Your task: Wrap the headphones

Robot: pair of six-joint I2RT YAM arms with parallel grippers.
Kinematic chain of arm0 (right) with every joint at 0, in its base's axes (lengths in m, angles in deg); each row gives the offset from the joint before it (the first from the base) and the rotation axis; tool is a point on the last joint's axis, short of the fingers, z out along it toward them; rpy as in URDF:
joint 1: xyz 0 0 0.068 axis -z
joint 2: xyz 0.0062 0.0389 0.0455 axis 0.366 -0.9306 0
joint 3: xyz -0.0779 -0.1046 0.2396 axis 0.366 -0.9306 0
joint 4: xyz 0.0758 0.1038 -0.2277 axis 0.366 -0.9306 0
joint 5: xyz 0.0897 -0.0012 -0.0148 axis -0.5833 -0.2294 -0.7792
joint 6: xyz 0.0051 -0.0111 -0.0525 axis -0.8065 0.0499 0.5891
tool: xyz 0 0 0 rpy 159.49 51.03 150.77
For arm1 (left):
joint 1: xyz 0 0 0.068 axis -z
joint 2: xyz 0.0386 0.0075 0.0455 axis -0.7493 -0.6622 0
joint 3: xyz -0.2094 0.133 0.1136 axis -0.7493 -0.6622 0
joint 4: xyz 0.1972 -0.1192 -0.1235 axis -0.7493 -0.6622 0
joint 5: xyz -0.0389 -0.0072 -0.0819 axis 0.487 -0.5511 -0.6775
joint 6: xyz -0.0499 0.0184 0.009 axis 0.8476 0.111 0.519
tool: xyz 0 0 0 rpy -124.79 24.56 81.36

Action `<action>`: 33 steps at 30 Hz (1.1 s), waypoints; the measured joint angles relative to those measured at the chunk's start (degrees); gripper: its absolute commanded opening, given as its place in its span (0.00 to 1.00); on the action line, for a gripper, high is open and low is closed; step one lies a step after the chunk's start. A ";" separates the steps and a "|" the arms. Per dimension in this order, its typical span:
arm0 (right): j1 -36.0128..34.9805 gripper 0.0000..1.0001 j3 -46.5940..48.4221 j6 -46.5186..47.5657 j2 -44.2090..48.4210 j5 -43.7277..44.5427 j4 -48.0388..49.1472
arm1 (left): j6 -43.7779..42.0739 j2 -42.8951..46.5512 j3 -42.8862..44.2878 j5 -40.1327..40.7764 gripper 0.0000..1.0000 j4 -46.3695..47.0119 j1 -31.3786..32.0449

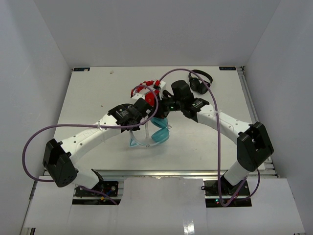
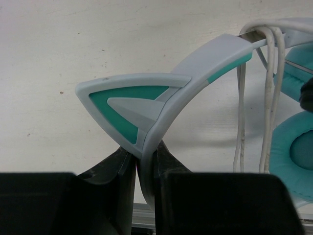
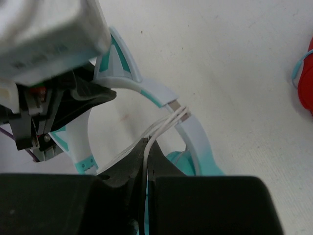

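The teal headphones (image 1: pixel 159 134) are held up over the middle of the table. My left gripper (image 2: pixel 145 154) is shut on their pale headband (image 2: pixel 195 63), just below a cat-ear point (image 2: pixel 127 103). Several turns of the thin white cable (image 2: pixel 266 98) hang over the band beside a teal ear cup (image 2: pixel 293 156). My right gripper (image 3: pixel 148 147) is shut on one strand of that cable (image 3: pixel 168 122), close to where it crosses the headband (image 3: pixel 195 132). From above, the left gripper (image 1: pixel 149 113) and the right gripper (image 1: pixel 166 108) meet just above the headphones.
Red headphones (image 1: pixel 146 90) lie right behind the grippers and show at the right edge of the right wrist view (image 3: pixel 307 83). Black headphones (image 1: pixel 200 81) lie at the back right. White walls surround the table (image 1: pixel 98 98).
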 measured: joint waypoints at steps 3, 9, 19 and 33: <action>0.00 0.08 -3.22 -2.41 0.31 -0.28 3.08 | 2.05 -0.04 0.31 1.22 0.00 -0.06 -0.52; -0.14 0.08 -5.18 -6.14 0.35 -0.28 7.90 | 4.72 0.12 0.85 2.60 0.00 0.09 -0.92; -1.50 0.13 -7.90 -11.00 0.35 -0.61 14.98 | 7.16 2.74 0.85 5.74 0.00 0.28 -1.30; -4.95 0.08 -9.39 -12.68 0.99 2.08 17.53 | 9.17 4.89 0.63 8.97 0.00 0.47 -1.68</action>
